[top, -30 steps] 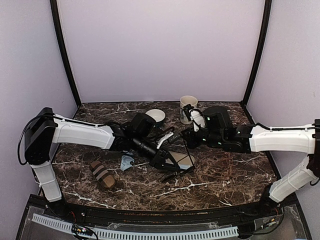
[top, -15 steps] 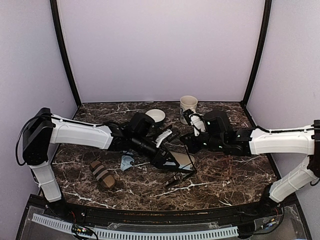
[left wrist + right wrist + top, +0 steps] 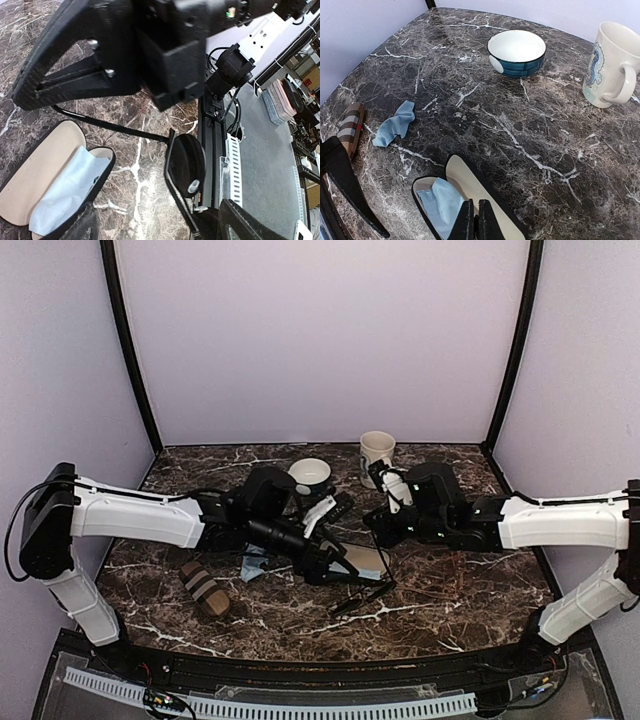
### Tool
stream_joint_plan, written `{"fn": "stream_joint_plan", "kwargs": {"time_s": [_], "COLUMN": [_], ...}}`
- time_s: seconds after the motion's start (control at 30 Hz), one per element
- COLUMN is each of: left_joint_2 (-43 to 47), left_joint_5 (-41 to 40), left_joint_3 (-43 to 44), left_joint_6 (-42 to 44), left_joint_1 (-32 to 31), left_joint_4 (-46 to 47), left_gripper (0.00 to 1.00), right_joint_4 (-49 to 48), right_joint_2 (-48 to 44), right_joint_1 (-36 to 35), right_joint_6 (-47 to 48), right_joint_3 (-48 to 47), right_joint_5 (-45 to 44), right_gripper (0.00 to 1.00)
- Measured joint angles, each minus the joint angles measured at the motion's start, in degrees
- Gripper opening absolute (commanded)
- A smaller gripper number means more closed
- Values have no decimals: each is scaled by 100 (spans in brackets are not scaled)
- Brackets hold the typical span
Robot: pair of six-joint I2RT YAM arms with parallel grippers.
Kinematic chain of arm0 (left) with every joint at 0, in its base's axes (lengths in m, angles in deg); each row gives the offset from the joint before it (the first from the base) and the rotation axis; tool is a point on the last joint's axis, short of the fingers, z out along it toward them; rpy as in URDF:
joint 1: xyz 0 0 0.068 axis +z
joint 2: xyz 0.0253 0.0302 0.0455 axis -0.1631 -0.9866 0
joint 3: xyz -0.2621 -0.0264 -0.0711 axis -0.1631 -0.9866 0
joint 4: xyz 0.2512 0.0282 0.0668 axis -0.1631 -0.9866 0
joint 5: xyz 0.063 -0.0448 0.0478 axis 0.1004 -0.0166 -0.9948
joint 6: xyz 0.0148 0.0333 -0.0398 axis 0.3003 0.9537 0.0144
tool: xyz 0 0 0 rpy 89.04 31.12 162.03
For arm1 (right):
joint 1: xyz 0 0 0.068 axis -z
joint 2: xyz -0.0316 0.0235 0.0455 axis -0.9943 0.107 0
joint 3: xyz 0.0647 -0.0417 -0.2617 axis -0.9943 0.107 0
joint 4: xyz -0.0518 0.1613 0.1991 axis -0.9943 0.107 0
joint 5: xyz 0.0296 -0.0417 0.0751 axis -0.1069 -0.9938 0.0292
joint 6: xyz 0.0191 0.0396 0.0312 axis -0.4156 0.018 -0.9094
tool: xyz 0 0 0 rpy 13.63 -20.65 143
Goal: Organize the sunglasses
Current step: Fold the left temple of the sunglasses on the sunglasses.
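Sunglasses [image 3: 187, 165] hang from our right hand by one temple arm; our left hand [image 3: 330, 562] spreads wide, empty; our right hand [image 3: 474, 218] is closed.

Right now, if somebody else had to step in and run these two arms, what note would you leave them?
The left fingers are open and hold nothing.
The right fingers are shut, pinching a temple arm of the sunglasses.
The sunglasses hang above the marble beside the case, under the left fingers, not inside.
Done: the case is open, with a blue cloth in it.
Left to do: probably lay the sunglasses in and close the case.
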Motion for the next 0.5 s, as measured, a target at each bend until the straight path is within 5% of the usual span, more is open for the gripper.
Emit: {"fn": "stream_joint_plan", "kwargs": {"time_s": [0.5], "left_joint_2": [933], "left_joint_5": [-212], "left_joint_3": [-1373], "left_joint_6": [-745], "left_joint_1": [-85], "left_joint_4": [610], "left_gripper": [87], "right_joint_4": [227], "right_joint_2": [146], "right_joint_1": [-4], "right_joint_6": [-146], "right_joint_3": [-243], "right_joint_5": [-411], "right_gripper": [0]}}
